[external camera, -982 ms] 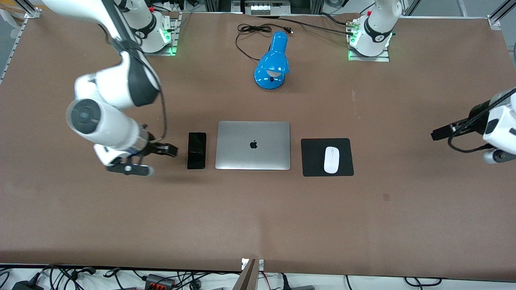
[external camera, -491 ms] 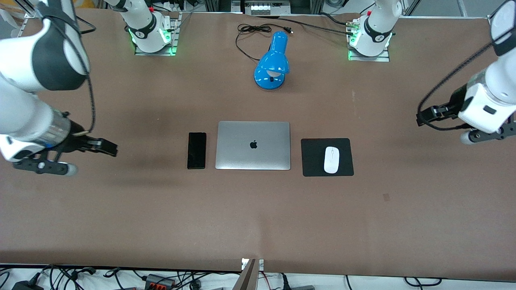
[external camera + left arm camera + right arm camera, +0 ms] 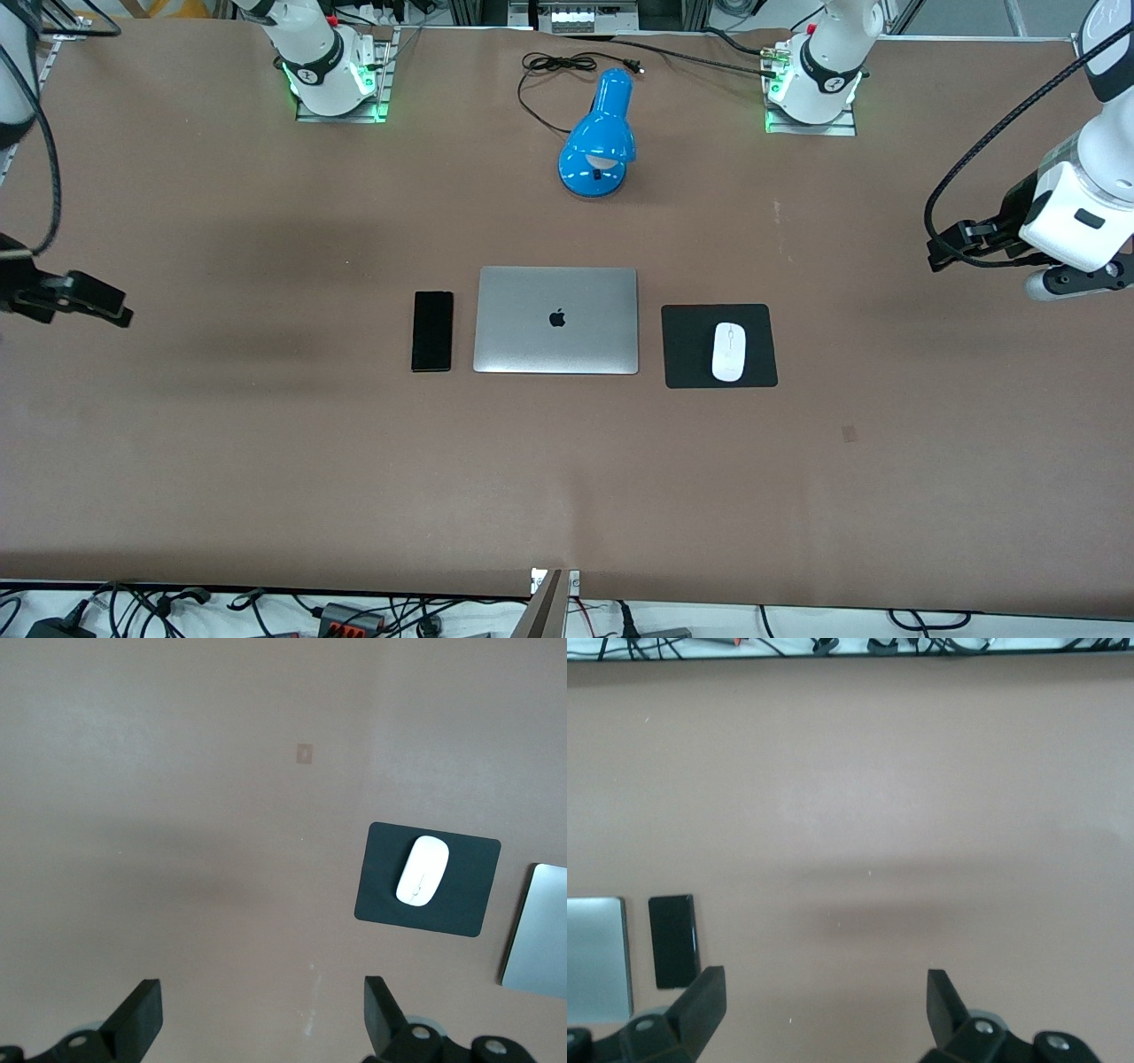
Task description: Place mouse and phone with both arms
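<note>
White mouse [image 3: 728,352] lies on its pad [image 3: 687,346], phone [image 3: 431,330] beside the laptop [image 3: 555,320], so we judge both placed, our left gripper [image 3: 263,1019] and right gripper [image 3: 824,1010] empty, fingers wide, over bare table [image 3: 567,478].

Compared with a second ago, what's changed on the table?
The right claw pulled away from the phone toward its own table end, open and empty. The left claw rose slightly at its end, also open. Phone, laptop, mouse, pad and lamp stayed put.
</note>
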You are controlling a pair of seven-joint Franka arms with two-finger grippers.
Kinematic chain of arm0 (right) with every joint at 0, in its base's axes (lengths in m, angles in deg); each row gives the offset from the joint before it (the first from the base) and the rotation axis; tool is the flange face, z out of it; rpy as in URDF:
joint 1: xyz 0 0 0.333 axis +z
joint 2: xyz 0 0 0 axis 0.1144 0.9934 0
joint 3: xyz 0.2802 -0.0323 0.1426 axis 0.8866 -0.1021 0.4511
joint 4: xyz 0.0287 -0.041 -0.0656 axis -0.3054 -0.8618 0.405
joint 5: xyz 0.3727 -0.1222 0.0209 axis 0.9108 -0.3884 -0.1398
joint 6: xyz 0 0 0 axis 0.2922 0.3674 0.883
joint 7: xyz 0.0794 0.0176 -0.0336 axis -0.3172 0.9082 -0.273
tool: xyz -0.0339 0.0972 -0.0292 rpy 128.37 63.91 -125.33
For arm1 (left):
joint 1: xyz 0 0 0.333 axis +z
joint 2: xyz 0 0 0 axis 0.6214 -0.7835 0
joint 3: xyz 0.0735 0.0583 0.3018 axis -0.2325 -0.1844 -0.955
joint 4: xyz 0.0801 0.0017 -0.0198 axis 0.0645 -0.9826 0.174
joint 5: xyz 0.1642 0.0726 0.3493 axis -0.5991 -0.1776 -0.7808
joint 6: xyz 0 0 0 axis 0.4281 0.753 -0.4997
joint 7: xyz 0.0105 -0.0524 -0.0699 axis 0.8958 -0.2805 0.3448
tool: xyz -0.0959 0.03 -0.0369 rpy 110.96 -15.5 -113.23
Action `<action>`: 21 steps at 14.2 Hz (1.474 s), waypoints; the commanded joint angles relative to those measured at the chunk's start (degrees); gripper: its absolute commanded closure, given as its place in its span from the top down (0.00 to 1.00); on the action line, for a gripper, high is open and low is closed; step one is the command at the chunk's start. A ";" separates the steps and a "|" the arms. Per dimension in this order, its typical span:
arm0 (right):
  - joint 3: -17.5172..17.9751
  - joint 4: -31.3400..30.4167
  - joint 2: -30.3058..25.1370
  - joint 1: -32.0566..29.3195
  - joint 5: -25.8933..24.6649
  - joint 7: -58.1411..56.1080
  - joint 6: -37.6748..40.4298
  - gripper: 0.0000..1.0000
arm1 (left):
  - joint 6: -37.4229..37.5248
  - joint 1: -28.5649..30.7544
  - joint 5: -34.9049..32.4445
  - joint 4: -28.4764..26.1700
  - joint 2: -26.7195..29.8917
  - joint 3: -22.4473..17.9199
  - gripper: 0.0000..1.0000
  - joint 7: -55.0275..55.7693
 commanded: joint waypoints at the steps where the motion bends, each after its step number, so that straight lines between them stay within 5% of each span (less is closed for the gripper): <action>1: 0.61 -0.72 -1.50 0.33 -2.36 -0.55 1.02 1.00 | 1.89 0.41 0.80 -0.84 1.69 0.15 1.00 -0.98; 2: 0.70 -2.20 -2.72 0.15 -2.46 -0.46 0.84 1.00 | 2.07 -0.55 0.80 -0.49 2.22 -0.54 1.00 -1.50; 5: 0.61 -13.77 -9.91 -0.02 -1.85 -0.46 -2.84 1.00 | 1.90 -13.36 0.98 -0.31 1.87 -13.96 1.00 -1.59; 8: 0.52 -24.26 -17.22 0.06 -2.11 -0.55 -7.60 1.00 | 1.98 -13.48 0.98 -0.39 2.04 -13.82 1.00 -4.04; 21: 0.52 -23.40 -17.15 0.06 -2.37 -1.78 -4.09 1.00 | 1.89 -13.39 3.97 -0.05 1.96 -14.26 1.00 -6.16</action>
